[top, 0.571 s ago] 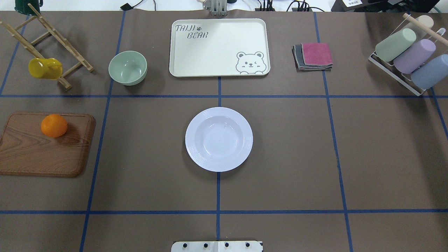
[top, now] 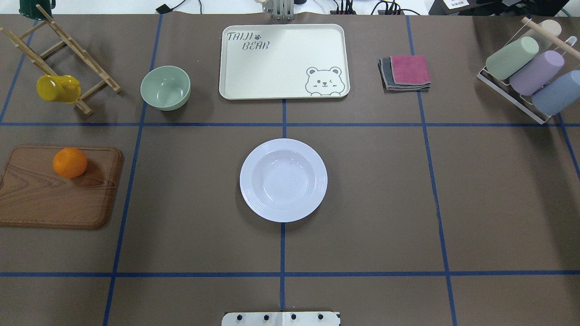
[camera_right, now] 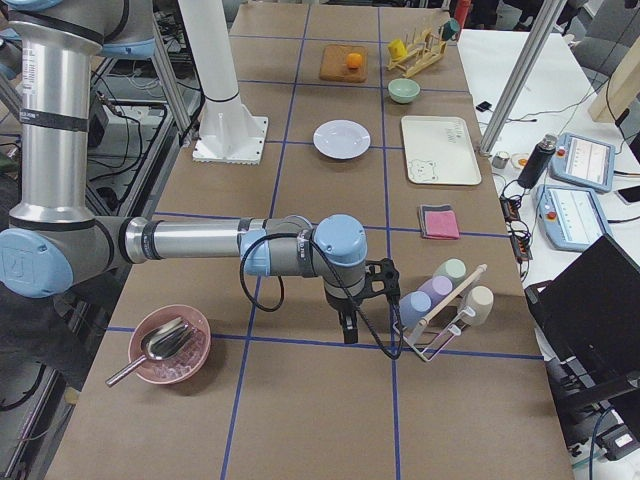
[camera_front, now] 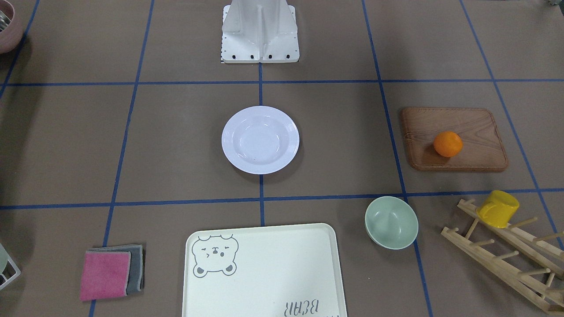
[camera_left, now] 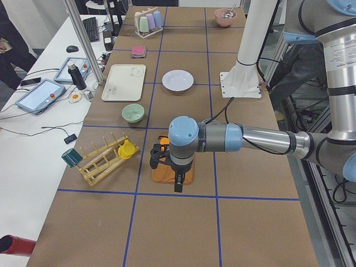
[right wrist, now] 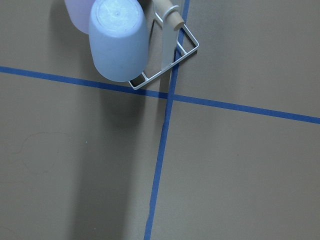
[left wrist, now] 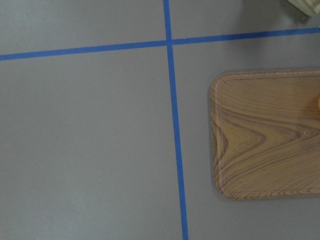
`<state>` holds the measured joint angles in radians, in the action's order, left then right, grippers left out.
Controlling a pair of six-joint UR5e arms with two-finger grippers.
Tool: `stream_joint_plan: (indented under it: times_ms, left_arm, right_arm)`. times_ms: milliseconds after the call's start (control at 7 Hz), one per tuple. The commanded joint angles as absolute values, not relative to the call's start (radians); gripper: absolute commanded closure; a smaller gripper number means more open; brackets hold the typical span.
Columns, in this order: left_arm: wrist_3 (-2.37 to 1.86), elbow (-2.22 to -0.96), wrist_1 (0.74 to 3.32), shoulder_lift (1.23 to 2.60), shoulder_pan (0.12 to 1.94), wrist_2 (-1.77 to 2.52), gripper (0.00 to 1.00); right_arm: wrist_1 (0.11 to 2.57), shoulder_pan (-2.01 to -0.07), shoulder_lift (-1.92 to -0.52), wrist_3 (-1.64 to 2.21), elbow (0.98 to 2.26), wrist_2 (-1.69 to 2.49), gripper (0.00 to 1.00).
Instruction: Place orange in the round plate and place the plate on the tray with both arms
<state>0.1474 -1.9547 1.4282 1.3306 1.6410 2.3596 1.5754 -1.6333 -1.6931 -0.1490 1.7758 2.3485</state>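
Note:
The orange (top: 70, 162) lies on a brown wooden board (top: 50, 199) at the table's left side, apart from everything else. Centre table, the white round plate (top: 317, 181) stands empty. Beyond it, at the far edge, lies the cream tray (top: 281, 63) with its bear drawing, also empty. My left gripper (camera_left: 177, 182) shows only in the exterior left view, hanging over the near part of the board; I cannot tell whether it is open or shut. My right gripper (camera_right: 347, 325) shows only in the exterior right view, beside the cup rack; its state is also unclear.
A pale-green bowl (top: 165, 87) stands left of the tray. A wooden peg rack (top: 68, 54) holds a yellow mug (top: 58, 88) at far left. Folded cloths (top: 406, 72) lie right of the tray. A wire rack with pastel cups (top: 530, 72) stands far right.

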Motion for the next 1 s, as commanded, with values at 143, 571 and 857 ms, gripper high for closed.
stream_joint_plan:
  times_ms: [143,571,857]
  left_arm:
    - [0.15,-1.926,1.654,1.399,1.641,2.37,0.01]
    - [0.117,-1.907,1.885,1.391,1.523,2.438,0.01]
    - [-0.247,-1.899,1.97,1.42,1.368,2.416,0.01]
  right_arm:
    - [1.577,-1.595,-1.672,-0.14,1.815,2.349,0.0]
    - [1.575,-1.568,-1.661,-0.086,1.856,2.373,0.0]
    - [1.574,-1.504,-1.661,0.063,1.909,2.369,0.0]
